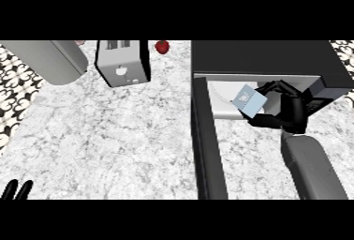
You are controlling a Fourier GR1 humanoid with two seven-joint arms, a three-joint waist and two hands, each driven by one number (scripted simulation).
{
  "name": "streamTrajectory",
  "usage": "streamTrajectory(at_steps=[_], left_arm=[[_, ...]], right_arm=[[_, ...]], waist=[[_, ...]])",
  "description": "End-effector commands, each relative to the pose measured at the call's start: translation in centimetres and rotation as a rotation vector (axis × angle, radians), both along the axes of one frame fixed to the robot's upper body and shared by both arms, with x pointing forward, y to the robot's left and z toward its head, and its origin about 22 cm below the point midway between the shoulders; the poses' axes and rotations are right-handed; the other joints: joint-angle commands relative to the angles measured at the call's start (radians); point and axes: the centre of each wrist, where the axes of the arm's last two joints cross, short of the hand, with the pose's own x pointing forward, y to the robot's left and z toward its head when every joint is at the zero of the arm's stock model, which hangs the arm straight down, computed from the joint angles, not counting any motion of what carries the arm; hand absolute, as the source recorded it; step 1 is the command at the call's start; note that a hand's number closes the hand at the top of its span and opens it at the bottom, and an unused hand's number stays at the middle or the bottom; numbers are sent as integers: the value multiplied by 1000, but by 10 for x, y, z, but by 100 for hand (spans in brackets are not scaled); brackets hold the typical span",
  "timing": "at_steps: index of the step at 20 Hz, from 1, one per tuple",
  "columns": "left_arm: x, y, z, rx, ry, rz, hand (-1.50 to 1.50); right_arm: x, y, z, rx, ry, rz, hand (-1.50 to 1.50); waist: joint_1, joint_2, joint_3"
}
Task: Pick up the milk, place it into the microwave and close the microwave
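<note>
1. One marble counter (117,140) fills the view, seen steeply from above; one black microwave (266,56) sits at its upper right, with its one door (207,154) swung open and running down toward the lower edge.
2. One grey rounded appliance (48,58) lies at the upper left; one silver toaster (123,63) stands just beside it; one small red object (162,46) sits near the toaster, too small to identify.
3. The right hand (283,110) reaches into the microwave's pale interior, its fingers curled around the one milk carton (250,101), which is tilted and held at the cavity's mouth.
4. The left hand (17,190) rests at the lower left edge, fingers straight and apart.
5. Risks, as a judgement: the tilted carton could topple if released at this angle; the forearm could catch the cavity's frame on withdrawal; the door may strike the carton if it sits too near the opening.
</note>
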Motion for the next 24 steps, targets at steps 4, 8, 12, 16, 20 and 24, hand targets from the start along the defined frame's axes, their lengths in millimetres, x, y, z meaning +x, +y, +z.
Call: streamTrajectory(at_steps=[4, 8, 12, 16, 20, 24], left_arm=[[6, -5, 5, -2, -9, -54, -150], [10, -2, 6, 32, -15, -40, -150], [15, -3, 5, 58, -19, -63, -150], [19, -5, 2, 69, -13, -65, -150], [23, -4, 5, 109, -8, -79, -150], [28, -6, 5, 112, -13, -93, -150]], right_arm=[[44, 5, 33, -111, 86, -78, 150], [38, 7, 24, -52, 59, -196, 150], [35, 6, 23, -38, -8, -309, 150], [21, -18, 11, -242, -101, -401, -150], [18, -20, 3, -275, -93, -426, -150], [18, -10, -1, -277, -107, -437, -150]], waist=[[104, 58, -10], [127, 66, -10], [145, 72, -12], [153, 83, -16], [164, 86, -12], [177, 88, -11]])
